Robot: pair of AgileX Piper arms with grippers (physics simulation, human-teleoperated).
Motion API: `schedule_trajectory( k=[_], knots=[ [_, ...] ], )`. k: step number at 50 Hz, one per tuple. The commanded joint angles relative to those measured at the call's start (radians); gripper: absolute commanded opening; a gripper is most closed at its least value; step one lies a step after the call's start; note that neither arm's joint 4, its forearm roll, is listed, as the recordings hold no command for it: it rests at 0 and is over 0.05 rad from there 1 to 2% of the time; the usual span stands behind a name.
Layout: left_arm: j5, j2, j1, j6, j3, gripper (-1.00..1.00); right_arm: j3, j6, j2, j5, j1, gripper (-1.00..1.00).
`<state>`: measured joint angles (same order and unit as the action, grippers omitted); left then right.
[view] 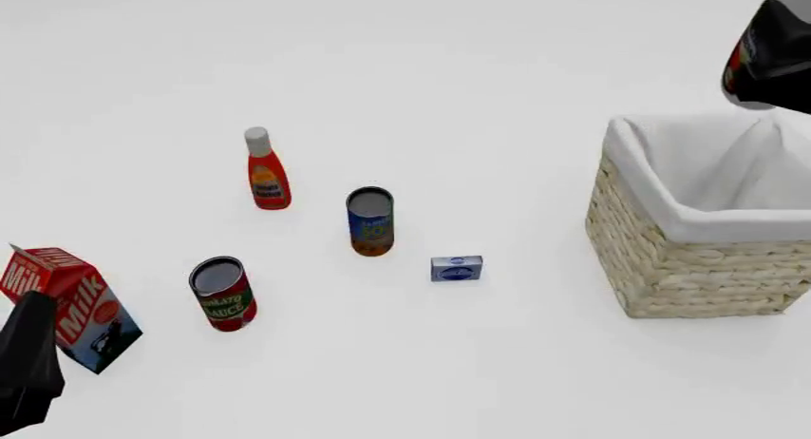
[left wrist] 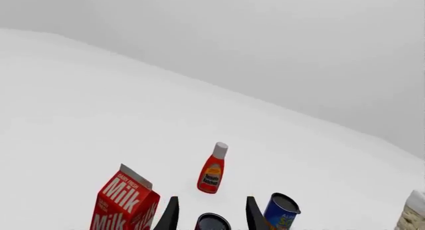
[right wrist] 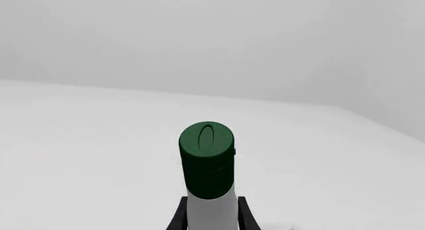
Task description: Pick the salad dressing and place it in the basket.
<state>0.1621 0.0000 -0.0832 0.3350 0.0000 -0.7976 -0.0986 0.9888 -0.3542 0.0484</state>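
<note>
In the right wrist view the salad dressing [right wrist: 207,160], a white bottle with a dark green cap, stands upright between two dark fingers [right wrist: 178,216]. My right gripper [right wrist: 209,219] is shut on its body. In the front view the right arm [view: 776,57] hangs high over the far right side of the basket [view: 685,268], a woven wicker box with a white cloth lining; the bottle itself is partly visible there. My left gripper [left wrist: 211,216] is open and low near the milk carton, and the left arm [view: 26,372] shows at the front left corner.
A red milk carton [view: 70,306] stands at the front left. A tomato sauce can [view: 223,295], a red bottle with a white cap [view: 266,173], a blue can [view: 370,220] and a small blue box [view: 457,268] are spread across the middle.
</note>
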Motion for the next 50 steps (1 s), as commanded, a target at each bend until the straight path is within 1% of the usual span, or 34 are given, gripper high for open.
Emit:
schedule_trajectory(
  k=[1, 2, 11, 25, 31, 50],
  knots=[
    [-0.007, 0.000, 0.001, -0.221, 0.000, 1.00, -0.056, 0.014, 0.120, -0.046, 0.052, -1.00],
    [-0.010, 0.000, -0.003, -0.212, 0.000, 1.00, -0.065, 0.015, 0.139, -0.049, 0.060, -1.00],
    [-0.018, 0.000, -0.007, -0.210, 0.000, 1.00, -0.093, 0.004, 0.228, -0.073, 0.114, -1.00],
    [-0.025, 0.000, -0.010, -0.208, 0.000, 1.00, -0.090, -0.015, 0.270, -0.080, 0.174, -1.00],
    [-0.028, 0.000, -0.008, -0.199, 0.000, 1.00, -0.080, -0.016, 0.285, -0.089, 0.184, -1.00],
    [-0.037, 0.000, 0.015, -0.211, 0.000, 1.00, -0.086, -0.017, 0.336, -0.104, 0.216, -1.00]
  ],
)
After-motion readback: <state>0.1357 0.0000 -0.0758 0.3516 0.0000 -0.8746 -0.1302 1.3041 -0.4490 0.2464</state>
